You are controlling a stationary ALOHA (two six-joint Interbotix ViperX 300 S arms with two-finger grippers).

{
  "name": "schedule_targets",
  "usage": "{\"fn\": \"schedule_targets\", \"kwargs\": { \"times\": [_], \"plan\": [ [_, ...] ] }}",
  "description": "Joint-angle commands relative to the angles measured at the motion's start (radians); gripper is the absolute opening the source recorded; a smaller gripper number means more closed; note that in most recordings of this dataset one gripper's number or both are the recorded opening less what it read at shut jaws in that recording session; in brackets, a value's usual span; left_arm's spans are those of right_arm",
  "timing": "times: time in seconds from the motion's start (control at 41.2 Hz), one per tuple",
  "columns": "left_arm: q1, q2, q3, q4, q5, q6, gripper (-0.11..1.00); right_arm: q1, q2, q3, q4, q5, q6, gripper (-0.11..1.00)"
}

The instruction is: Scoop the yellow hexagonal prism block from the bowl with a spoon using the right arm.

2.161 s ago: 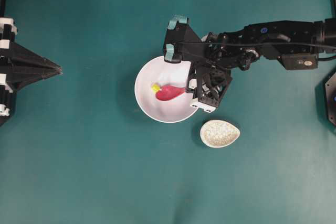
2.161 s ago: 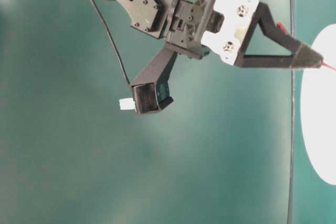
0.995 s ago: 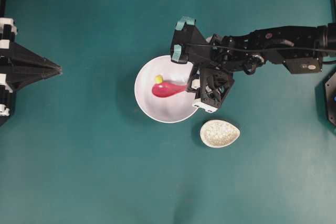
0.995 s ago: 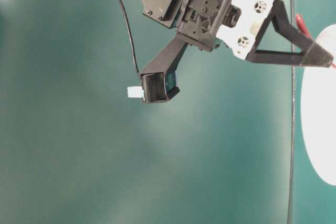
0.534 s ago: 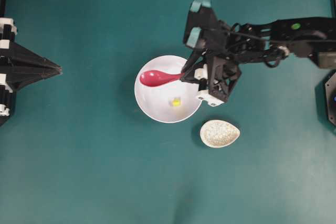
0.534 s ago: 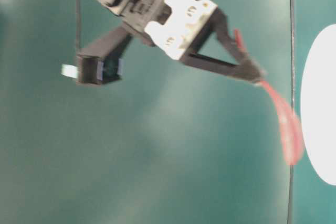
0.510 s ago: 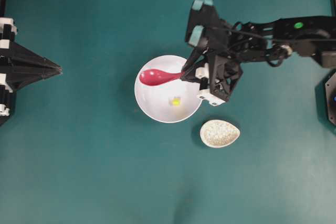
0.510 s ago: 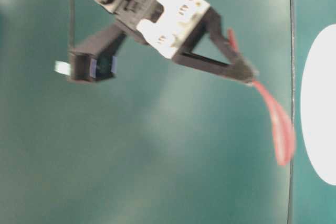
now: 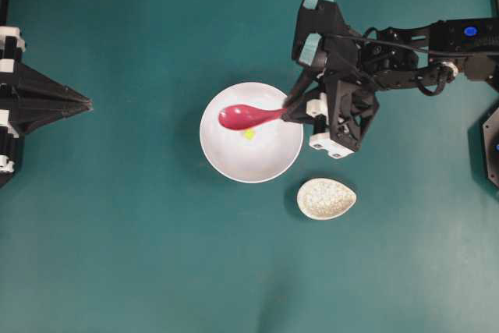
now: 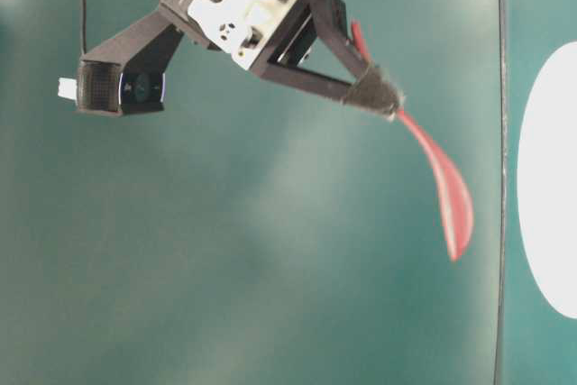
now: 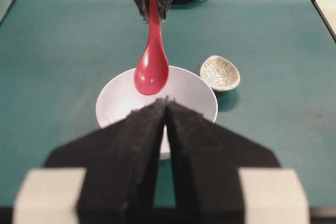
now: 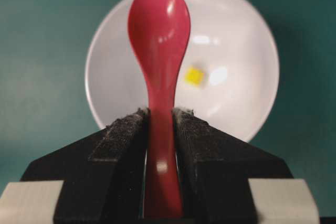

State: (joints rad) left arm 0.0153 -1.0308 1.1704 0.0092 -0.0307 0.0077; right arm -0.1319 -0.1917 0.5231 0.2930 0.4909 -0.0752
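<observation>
Right gripper [image 10: 383, 96] clamped on red spoon [image 10: 448, 194], spoon hanging clear above white bowl [image 10: 545, 187], over teal surface [image 10: 225, 250]

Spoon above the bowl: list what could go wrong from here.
1. The spoon hangs empty above the bowl while the yellow block lies loose inside; another pass may just push it aside.
2. The right gripper pinches only the handle, so contact could twist the spoon.

This looks like a robot lab. Two black robot arms, the right arm [image 9: 405, 44] and one opposite it, sit at the ends of a plain green desk [image 9: 140, 255], and little cameras ride on the arms, looking down.
</observation>
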Motion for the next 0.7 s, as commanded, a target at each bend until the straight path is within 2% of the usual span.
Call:
{"fn": "schedule_targets", "kwargs": {
  "times": [0.0,0.243,0.413,0.534,0.68],
  "plan": [
    [0.003,0.006,-0.029,0.003,-0.003,0.002,0.08,-0.005,-0.034,-0.02,-0.002,0.061,0.002,0.21],
    [0.003,0.008,-0.029,0.003,-0.003,0.002,0.08,-0.009,-0.057,-0.06,-0.002,0.261,0.003,0.21],
    [0.003,0.009,-0.029,0.003,-0.003,0.002,0.08,-0.009,-0.058,-0.074,-0.003,0.333,0.008,0.21],
    [0.003,0.011,-0.029,0.002,-0.003,0.002,0.08,-0.011,-0.058,-0.078,-0.005,0.382,0.044,0.21],
    [0.003,0.009,-0.029,0.003,-0.003,0.002,0.08,-0.014,-0.06,-0.091,-0.051,0.437,0.104,0.22]
  ]
}}
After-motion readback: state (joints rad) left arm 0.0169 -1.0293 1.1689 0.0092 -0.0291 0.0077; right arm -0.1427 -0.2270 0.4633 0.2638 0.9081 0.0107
